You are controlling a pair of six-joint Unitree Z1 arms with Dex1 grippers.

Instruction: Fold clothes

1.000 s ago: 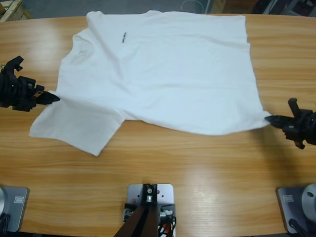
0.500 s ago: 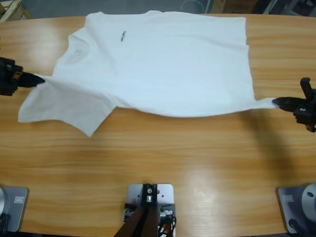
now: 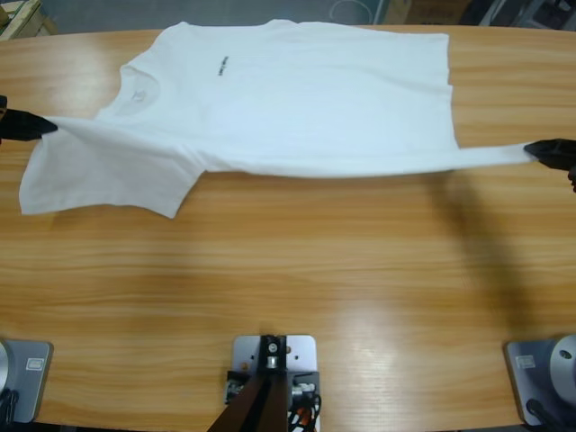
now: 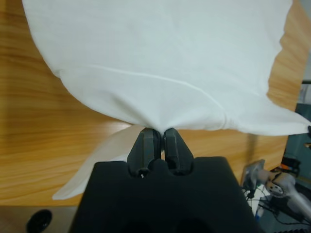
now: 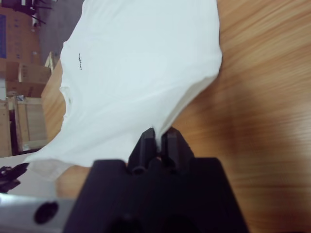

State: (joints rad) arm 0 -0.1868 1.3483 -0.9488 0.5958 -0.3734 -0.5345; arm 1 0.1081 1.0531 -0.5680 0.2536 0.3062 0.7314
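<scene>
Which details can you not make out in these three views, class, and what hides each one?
- T-shirt printed mark: too small to read, high view.
- Left gripper and right gripper: arms cut off by side edges, high view.
- Table beneath shirt: covered.

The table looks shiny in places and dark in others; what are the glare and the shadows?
High view: pale glare streaks on the bare table, and a soft shadow below the right gripper where the T-shirt is pulled out. Right wrist view: the wood at right is blurred. Left wrist view: fingers sharp, room behind soft.
</scene>
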